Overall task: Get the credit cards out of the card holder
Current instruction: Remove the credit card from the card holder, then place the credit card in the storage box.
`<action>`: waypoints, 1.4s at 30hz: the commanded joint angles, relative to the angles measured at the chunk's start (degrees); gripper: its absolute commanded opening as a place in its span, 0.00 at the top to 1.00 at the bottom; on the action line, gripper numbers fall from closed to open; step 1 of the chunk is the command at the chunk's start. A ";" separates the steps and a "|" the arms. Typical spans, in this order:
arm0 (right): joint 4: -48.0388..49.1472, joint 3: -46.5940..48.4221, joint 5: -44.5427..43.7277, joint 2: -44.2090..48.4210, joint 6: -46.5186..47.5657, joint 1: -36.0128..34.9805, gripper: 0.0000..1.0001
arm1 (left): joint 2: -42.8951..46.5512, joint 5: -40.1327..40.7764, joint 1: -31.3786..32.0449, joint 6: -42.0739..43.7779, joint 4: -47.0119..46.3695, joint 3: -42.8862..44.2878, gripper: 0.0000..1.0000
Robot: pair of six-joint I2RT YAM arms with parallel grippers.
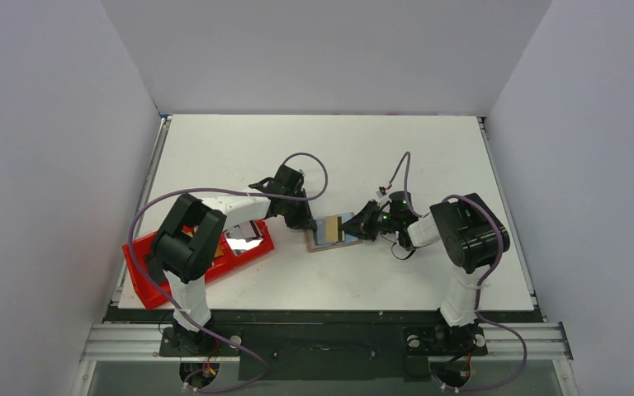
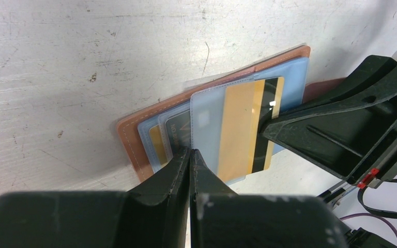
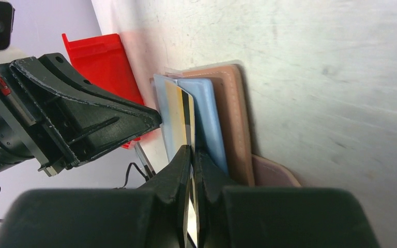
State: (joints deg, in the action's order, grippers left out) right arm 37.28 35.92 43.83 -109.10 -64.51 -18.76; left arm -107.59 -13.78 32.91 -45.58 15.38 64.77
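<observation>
At table centre the card holder (image 2: 134,135) lies open. The right gripper (image 3: 192,151) is clamped on a gold-striped credit card (image 2: 240,124). The left gripper (image 2: 191,153), jaws together, bears on the holder's edge. Risk: if that hold slips, the holder drags along with the card

The holder (image 1: 331,232) is hemmed in on two sides. The left gripper (image 1: 305,222) is pinched on its left edge, and the right gripper (image 1: 362,224) reaches in low from the right, clamped on a card (image 2: 243,129). Their tips sit near each other over the holder, with little room between. The tray (image 3: 101,59) blocks the near-left, just beside the left arm. Open table (image 1: 322,153) lies on the far side of the holder and on its near side. Walls (image 1: 49,165) close off the left, right and far sides.
</observation>
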 commanded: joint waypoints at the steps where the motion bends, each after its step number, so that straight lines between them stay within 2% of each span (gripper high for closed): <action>1: -2.57 -1.92 -3.24 4.26 3.62 2.71 1.00 | -2.83 5.19 -0.12 3.09 7.00 -1.91 1.00; 7: -11.20 -1.93 -5.79 9.98 8.49 4.43 1.00 | -2.84 5.32 -0.23 3.18 7.19 -1.80 1.00; 13: -13.85 -1.70 -5.75 13.78 9.17 4.95 1.00 | -2.29 5.14 -0.21 3.73 7.64 -0.67 1.00; 19: -17.37 0.70 -4.73 18.37 9.04 4.97 1.00 | 1.67 4.65 -0.21 5.48 12.08 5.63 1.00; 20: -18.26 1.02 -4.68 19.36 9.00 4.97 1.00 | 2.29 4.56 -0.21 5.62 12.63 6.46 0.98; 23: -19.07 1.91 -4.20 20.92 8.47 4.97 1.00 | 5.30 3.62 -0.75 6.15 14.52 9.46 0.84; 25: -19.10 2.38 -3.77 21.90 7.85 4.89 1.00 | 7.56 2.02 -1.62 6.09 14.59 9.93 0.74; 28: -18.33 2.79 -3.00 23.09 6.39 4.60 1.00 | 10.81 -1.79 -3.03 5.44 12.71 8.74 0.65; 35: -10.31 4.36 -0.12 22.92 -1.33 1.99 1.00 | 18.29 -16.82 -7.56 0.84 0.89 2.02 0.55; 42: 1.63 5.21 1.40 20.65 -11.02 -1.15 1.00 | 19.98 -23.41 -9.07 -3.73 -7.66 -2.80 0.48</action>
State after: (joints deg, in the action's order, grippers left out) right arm 27.44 38.61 43.44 -87.83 -68.79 -18.48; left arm -89.62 -30.46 24.69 -46.04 15.64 64.40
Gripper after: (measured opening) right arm 0.004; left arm 0.502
